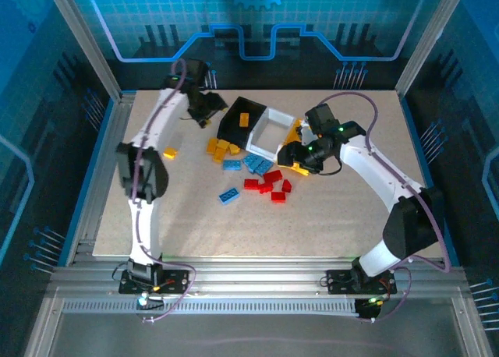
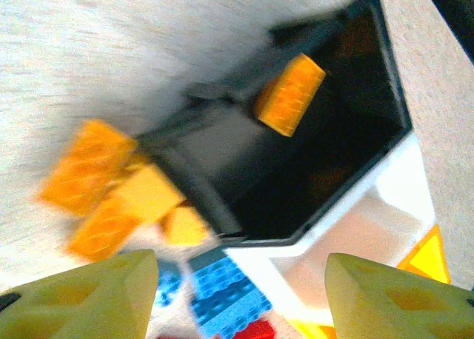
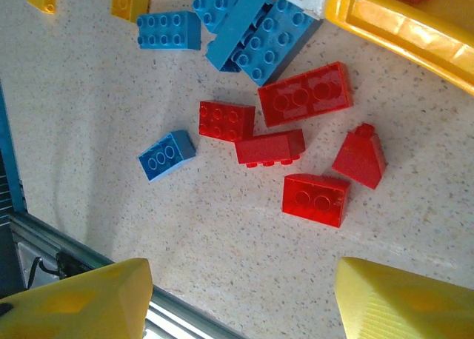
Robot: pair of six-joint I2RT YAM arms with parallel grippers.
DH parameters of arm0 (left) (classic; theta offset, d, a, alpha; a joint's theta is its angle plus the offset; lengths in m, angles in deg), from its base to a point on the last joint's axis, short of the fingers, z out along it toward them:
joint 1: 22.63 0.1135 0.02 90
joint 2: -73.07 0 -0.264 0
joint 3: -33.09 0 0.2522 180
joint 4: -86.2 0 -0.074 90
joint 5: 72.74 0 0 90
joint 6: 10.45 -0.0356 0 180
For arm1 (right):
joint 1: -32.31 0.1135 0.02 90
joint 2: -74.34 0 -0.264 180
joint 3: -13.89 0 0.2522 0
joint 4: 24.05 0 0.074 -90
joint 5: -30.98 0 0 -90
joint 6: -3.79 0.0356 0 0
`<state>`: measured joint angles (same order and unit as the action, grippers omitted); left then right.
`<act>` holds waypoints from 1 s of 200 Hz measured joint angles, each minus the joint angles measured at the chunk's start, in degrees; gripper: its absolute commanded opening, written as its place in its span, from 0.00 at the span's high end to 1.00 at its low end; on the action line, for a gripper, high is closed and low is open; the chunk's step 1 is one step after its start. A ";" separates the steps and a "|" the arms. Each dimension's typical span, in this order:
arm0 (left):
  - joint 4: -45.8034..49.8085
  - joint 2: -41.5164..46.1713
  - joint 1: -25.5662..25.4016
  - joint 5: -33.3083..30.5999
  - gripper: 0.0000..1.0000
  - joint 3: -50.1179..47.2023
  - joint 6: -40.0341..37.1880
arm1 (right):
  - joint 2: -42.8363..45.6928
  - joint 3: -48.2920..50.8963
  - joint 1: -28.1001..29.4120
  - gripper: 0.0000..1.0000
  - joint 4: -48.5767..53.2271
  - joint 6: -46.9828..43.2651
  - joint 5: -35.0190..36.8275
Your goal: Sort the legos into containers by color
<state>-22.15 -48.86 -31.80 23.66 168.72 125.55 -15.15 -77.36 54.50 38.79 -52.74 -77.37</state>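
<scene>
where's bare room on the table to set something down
Widest bare stretch of the table: the near side, between the front rim and the red bricks and lone blue brick. A narrower strip runs along the far edge behind the black bin and white bin. The centre is crowded: bins and bricks packed together.

Speckled table (image 1: 195, 224), blue-lit printed walls (image 1: 351, 14)

The speckled table (image 1: 195, 224) holds a black bin (image 1: 232, 117), white bin (image 1: 261, 147), yellow bin (image 1: 298, 170) and scattered legos (image 1: 273, 176).
</scene>
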 measured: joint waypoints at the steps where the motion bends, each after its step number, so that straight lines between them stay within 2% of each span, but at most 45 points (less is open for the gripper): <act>1: 0.02 0.33 0.22 -0.04 0.37 -0.35 0.02 | -0.04 0.02 0.02 0.32 -0.07 0.00 -0.07; 26: 0.50 8.15 7.50 -2.27 0.35 -9.86 0.11 | -1.33 0.50 1.05 0.31 -1.27 0.00 -0.55; 49: 1.49 8.00 11.78 -4.61 0.32 -13.62 -1.18 | -2.86 0.66 2.27 0.30 -1.75 0.02 -1.25; 85: 2.80 3.50 13.11 -6.19 0.24 -15.74 -3.52 | -3.98 0.63 4.09 0.28 -1.77 0.02 -1.46; 113: 2.73 1.46 14.34 -6.19 0.22 -17.64 -3.85 | -4.13 0.26 5.14 0.28 -1.09 0.00 -1.36; 161: 1.16 -0.76 16.83 -6.19 0.22 -20.35 2.12 | -4.20 -0.28 5.57 0.27 -0.50 0.22 -0.72; 200: 0.26 -5.66 17.31 -5.44 0.23 -17.79 5.33 | -4.28 -0.61 6.43 0.27 -0.50 1.07 -0.09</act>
<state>-21.89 -54.52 -14.49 18.21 150.93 130.88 -19.43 -77.97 60.93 38.29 -51.67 -77.45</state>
